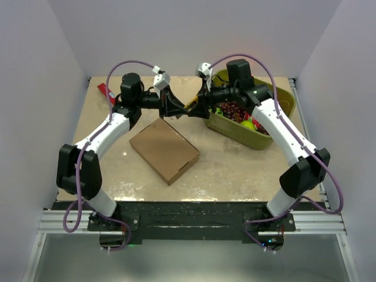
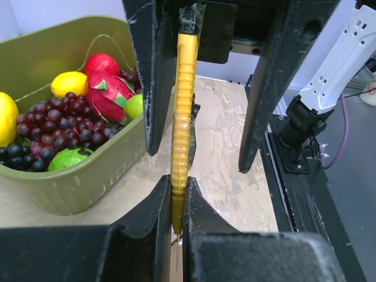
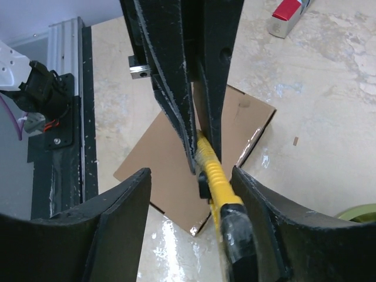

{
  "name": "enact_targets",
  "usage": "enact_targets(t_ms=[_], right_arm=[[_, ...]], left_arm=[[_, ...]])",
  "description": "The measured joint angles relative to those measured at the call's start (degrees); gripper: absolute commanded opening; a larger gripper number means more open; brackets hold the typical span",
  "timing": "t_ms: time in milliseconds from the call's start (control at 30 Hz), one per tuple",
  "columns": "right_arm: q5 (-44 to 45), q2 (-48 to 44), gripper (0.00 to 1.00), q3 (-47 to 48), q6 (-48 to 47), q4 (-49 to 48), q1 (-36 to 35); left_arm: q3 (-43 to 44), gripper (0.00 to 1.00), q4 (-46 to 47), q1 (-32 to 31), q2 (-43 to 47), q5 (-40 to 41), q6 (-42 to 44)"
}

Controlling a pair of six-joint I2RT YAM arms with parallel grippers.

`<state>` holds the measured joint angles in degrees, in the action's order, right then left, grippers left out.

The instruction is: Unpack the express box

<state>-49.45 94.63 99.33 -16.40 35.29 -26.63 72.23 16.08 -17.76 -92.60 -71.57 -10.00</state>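
Observation:
The express box (image 1: 164, 150) lies flat and closed on the table, below both grippers, and shows under the fingers in the right wrist view (image 3: 167, 179). My left gripper (image 1: 176, 108) (image 2: 177, 188) is shut on the tip end of a yellow ribbed box cutter (image 2: 182, 106) (image 3: 214, 173), held in the air above the box's far corner. My right gripper (image 1: 197, 107) (image 3: 191, 211) faces it with its jaws open on either side of the cutter's black taped end, which lies close to one finger (image 3: 264, 229).
An olive-green tub (image 1: 282, 100) (image 2: 70, 188) of fruit stands at the back right, just behind the right gripper. A small red and white packet (image 1: 106, 91) (image 3: 288, 14) lies at the back left. White walls surround the table.

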Motion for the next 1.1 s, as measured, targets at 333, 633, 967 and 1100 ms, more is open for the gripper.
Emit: enact_targets(t_ms=[333, 633, 967, 1100], right_arm=[[-0.5, 0.6, 0.37, 0.2, 0.9, -1.5, 0.0], [-1.2, 0.6, 0.37, 0.6, -1.0, 0.0, 0.0], [-1.3, 0.6, 0.26, 0.6, -2.3, 1.4, 0.0], [-2.1, 1.1, 0.0, 1.2, -3.0, 2.4, 0.1]], left_arm=[[0.0, 0.0, -2.0, 0.0, -0.5, -1.9, 0.1], [0.0, 0.0, -2.6, -0.3, -1.7, -3.9, 0.1], [0.0, 0.0, -3.4, -0.4, -1.7, -4.2, 0.1], [0.0, 0.0, -3.5, -0.4, -1.7, -5.0, 0.7]])
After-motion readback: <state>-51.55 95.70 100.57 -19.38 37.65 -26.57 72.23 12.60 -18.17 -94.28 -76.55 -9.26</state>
